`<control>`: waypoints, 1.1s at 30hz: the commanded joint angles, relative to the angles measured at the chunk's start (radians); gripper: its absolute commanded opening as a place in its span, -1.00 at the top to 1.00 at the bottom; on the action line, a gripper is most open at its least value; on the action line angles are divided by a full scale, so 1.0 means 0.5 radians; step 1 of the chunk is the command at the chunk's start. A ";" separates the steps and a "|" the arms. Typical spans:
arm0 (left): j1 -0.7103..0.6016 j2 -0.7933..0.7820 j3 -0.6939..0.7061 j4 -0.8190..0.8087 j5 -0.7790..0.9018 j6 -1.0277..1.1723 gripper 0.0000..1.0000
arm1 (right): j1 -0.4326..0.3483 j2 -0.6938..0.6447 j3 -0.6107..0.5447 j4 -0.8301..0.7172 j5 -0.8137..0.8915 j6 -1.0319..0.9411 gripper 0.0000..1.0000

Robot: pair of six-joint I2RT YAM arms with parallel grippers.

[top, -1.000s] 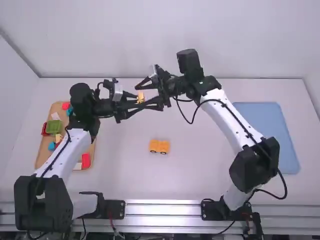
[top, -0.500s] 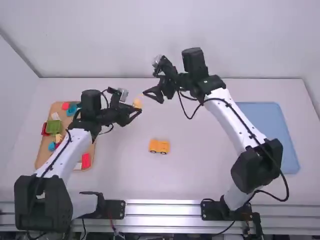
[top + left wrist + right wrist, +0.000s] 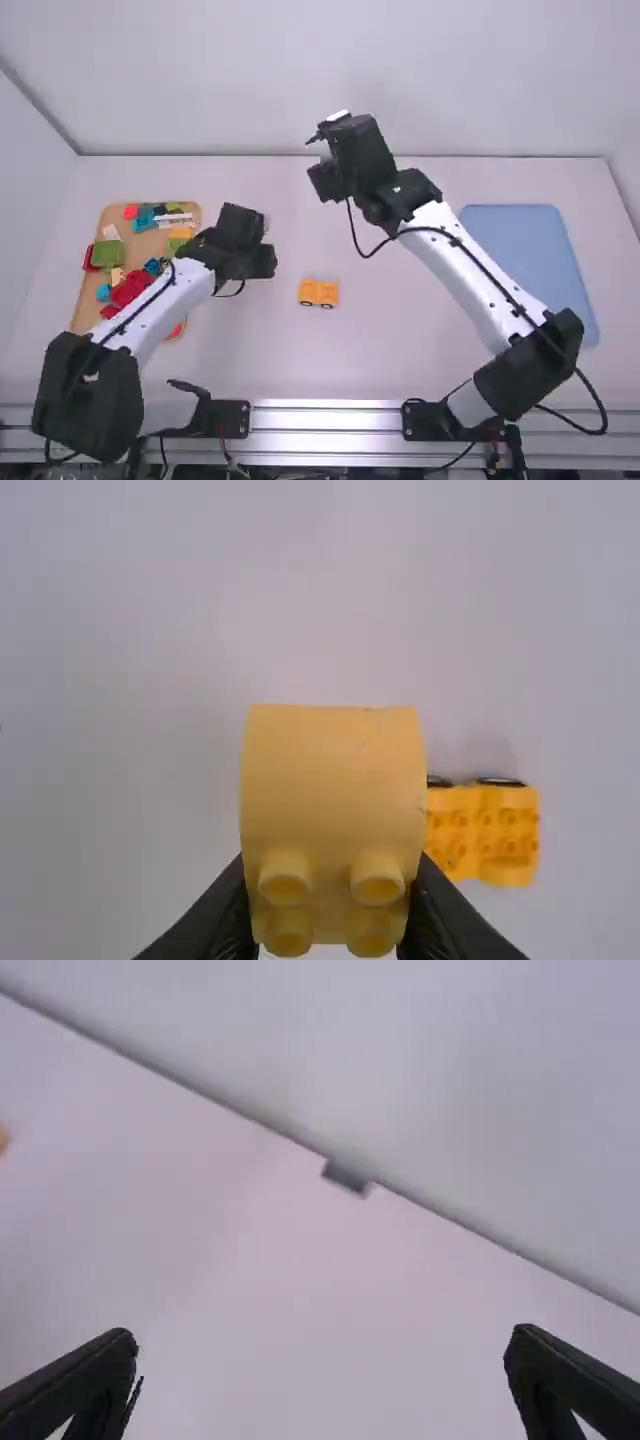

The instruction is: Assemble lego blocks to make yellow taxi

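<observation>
In the high view my left gripper [image 3: 262,262] points down over the table, between the wooden tray and the yellow car base [image 3: 319,292]. In the left wrist view that gripper [image 3: 328,920] is shut on a pale yellow block [image 3: 332,780], its studs toward the fingers. Farther off there, the yellow car base [image 3: 482,830] lies on the table with studs up and dark wheels along one edge. My right gripper [image 3: 325,180] is beyond the car base, toward the back of the table. The right wrist view has the right gripper [image 3: 320,1365] wide open, nothing between its fingers.
At the left stands the wooden tray [image 3: 78,300] with several loose colored blocks, partly beneath the left arm. A blue mat [image 3: 535,260] lies at the right. The table's back edge meets a wall [image 3: 340,110].
The right gripper drew back from the yellow block, turning downward. My left gripper, keeping the block, came nearer the camera's side and tilted down beside the car base, which stayed put.
</observation>
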 commanded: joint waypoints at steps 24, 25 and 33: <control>-0.011 0.797 0.274 -0.129 0.008 -1.189 0.95 | -0.424 -1.051 -1.845 1.660 -1.211 0.032 -0.96; -0.011 0.797 0.271 -0.135 0.027 -1.328 0.95 | -0.442 -1.057 -1.865 1.688 -1.229 0.032 -0.96; -0.011 0.797 0.166 -0.182 0.127 -2.533 0.95 | -0.534 -1.032 -1.904 1.765 -1.388 0.081 -0.96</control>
